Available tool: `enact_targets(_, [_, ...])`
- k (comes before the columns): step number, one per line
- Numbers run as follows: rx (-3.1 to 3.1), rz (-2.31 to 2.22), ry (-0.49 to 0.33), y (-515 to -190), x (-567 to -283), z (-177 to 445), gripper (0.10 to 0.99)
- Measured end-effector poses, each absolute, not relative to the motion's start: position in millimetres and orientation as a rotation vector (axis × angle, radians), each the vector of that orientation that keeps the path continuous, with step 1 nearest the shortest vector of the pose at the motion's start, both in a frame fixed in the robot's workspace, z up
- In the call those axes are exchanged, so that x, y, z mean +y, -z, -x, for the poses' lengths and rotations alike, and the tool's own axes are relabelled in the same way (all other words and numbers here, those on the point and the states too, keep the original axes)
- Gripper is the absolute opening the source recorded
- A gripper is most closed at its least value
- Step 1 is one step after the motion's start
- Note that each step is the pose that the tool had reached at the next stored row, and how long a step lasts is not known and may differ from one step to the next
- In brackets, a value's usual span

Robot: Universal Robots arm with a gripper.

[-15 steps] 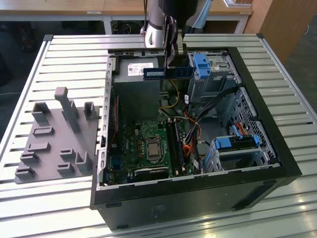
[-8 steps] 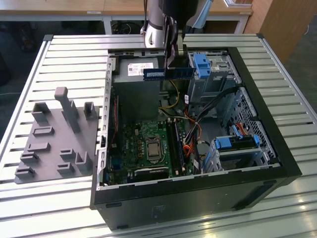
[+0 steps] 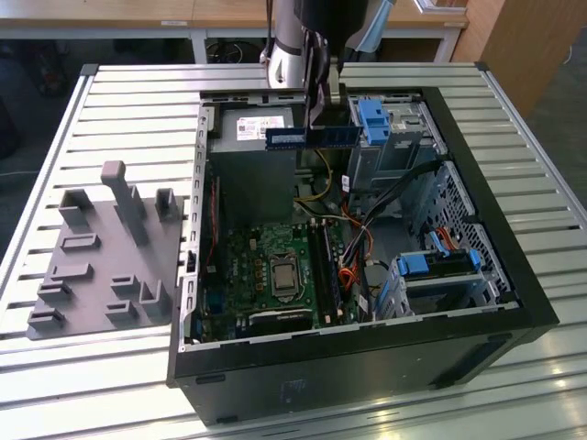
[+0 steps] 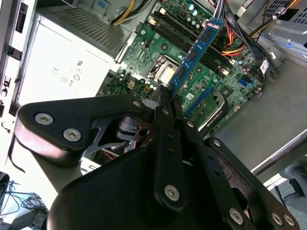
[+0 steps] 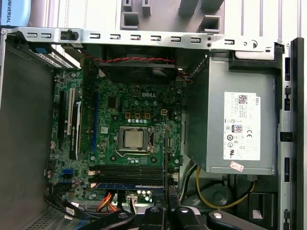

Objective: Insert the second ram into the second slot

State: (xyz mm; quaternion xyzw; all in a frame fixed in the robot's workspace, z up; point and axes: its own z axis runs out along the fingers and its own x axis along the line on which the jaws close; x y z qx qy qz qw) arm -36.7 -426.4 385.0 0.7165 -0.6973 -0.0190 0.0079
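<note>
My pincer (image 4: 167,99) is pinched on the second ram (image 4: 194,52), near its middle, the ends jutting out on both sides of the fingers (image 4: 164,122). I count one stick held and one other blue stick (image 5: 127,185) seated beneath the pincer.

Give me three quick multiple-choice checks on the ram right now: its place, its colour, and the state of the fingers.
1. Where is the ram?
A) seated in a slot
B) in the air over the open case
C) lying on the grey tray

2. What colour is its board?
A) blue
B) red
C) yellow

3. How are the fingers?
A) wide open
B) shut on nothing
C) shut on the ram

Answers:
1 B: in the exterior view it hangs level above the case.
2 A: the board is blue in the exterior view and the second wrist view.
3 C: in the second wrist view they pinch the stick near its middle.
</note>
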Motion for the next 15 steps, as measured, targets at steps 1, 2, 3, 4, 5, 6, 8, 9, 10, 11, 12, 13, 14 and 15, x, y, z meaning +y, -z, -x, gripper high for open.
enact_targets(1, [-2.180,-2.240,0.059,-385.0,-426.7,36.6,0.141])
enact_targets(2, [-2.180,-2.240,0.059,-385.0,-426.9,36.7,0.141])
enact_targets(3, [-2.180,-2.240,0.059,-385.0,-427.0,36.6,0.141])
enact_targets(4, [-2.180,-2.240,0.059,-385.0,-427.2,36.6,0.141])
enact_targets(5, [-2.180,-2.240,0.059,-385.0,-427.6,36.6,0.141])
enact_targets(6, [-2.180,-2.240,0.059,-385.0,-428.2,36.6,0.141])
enact_targets(8, [-2.180,-2.240,0.059,-385.0,-429.5,36.7,0.141])
enact_targets(9, [-2.180,-2.240,0.059,-385.0,-430.2,36.7,0.141])
enact_targets(10, [-2.180,-2.240,0.059,-385.0,-430.8,36.6,0.141])
enact_targets(11, [-2.180,-2.240,0.059,-384.9,-431.5,36.7,0.141])
enact_targets(12, [-2.180,-2.240,0.059,-384.9,-431.9,36.7,0.141])
enact_targets(13, [-2.180,-2.240,0.059,-385.0,-432.3,36.7,0.141])
enact_targets(14, [-2.180,-2.240,0.059,-385.0,-432.7,36.7,0.141])
enact_targets(15, [-2.180,-2.240,0.059,-384.9,-432.8,36.7,0.141])
